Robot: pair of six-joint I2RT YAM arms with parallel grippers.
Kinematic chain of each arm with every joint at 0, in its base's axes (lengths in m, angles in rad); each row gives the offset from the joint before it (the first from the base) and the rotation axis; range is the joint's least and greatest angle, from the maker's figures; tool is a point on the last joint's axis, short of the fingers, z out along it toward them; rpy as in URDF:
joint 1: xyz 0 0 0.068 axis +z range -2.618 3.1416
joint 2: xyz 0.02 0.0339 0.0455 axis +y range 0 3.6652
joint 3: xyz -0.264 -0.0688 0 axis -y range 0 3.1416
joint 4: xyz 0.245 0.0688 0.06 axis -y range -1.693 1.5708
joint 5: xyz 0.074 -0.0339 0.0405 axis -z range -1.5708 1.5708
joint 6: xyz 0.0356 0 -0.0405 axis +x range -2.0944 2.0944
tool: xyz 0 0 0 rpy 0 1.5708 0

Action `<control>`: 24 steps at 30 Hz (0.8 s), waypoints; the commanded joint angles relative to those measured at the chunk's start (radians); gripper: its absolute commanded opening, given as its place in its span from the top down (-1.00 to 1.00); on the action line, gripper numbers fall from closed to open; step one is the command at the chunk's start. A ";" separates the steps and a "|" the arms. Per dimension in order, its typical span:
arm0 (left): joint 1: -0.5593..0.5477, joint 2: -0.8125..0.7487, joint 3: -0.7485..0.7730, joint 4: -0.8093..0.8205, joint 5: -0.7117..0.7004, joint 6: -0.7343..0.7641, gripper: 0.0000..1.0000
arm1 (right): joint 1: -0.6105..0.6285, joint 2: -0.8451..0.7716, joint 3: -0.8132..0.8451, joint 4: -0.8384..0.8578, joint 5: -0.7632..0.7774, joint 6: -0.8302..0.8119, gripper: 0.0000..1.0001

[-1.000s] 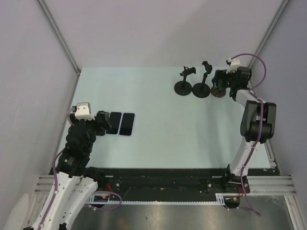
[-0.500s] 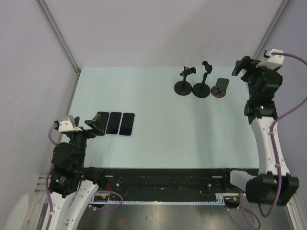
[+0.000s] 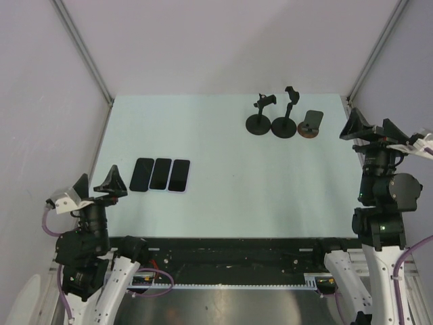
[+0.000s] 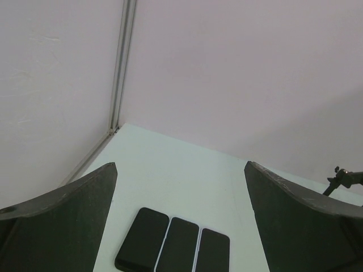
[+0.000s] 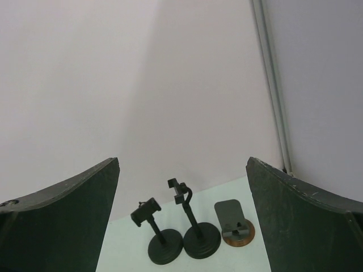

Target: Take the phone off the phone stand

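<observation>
Three dark phones (image 3: 160, 175) lie flat side by side on the left of the table; they also show in the left wrist view (image 4: 177, 243). Three phone stands stand at the back right, all without a phone: two black pole stands (image 3: 258, 119) (image 3: 285, 116) and a grey plate stand on a brown base (image 3: 311, 124). The same three show in the right wrist view (image 5: 160, 233) (image 5: 194, 222) (image 5: 235, 222). My left gripper (image 3: 97, 181) (image 4: 180, 167) is open and empty, near of the phones. My right gripper (image 3: 373, 128) (image 5: 182, 161) is open and empty, to the right of the stands.
The pale table (image 3: 223, 196) is walled by white panels at the back and both sides. A stand's clamp (image 4: 343, 178) shows at the right edge of the left wrist view.
Both arms have pulled back toward the near edge. The left gripper left the leftmost phone flat on the table. The right gripper drew away from the brown-based stand.
</observation>
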 commanded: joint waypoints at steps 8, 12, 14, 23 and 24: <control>0.008 -0.021 0.124 0.025 -0.038 0.052 -1.00 | 0.150 -0.141 -0.097 0.017 0.125 -0.171 -0.99; 0.008 0.007 0.130 0.023 -0.033 0.045 -1.00 | 0.189 -0.172 -0.118 0.025 0.154 -0.209 -0.99; 0.010 0.014 0.128 0.023 -0.025 0.031 -1.00 | 0.205 -0.183 -0.126 0.023 0.158 -0.217 -1.00; 0.008 0.045 0.145 0.021 -0.008 0.034 -1.00 | 0.265 -0.216 -0.154 0.060 0.204 -0.275 -0.99; 0.008 0.045 0.145 0.023 -0.008 0.036 -1.00 | 0.276 -0.218 -0.155 0.062 0.212 -0.280 -0.99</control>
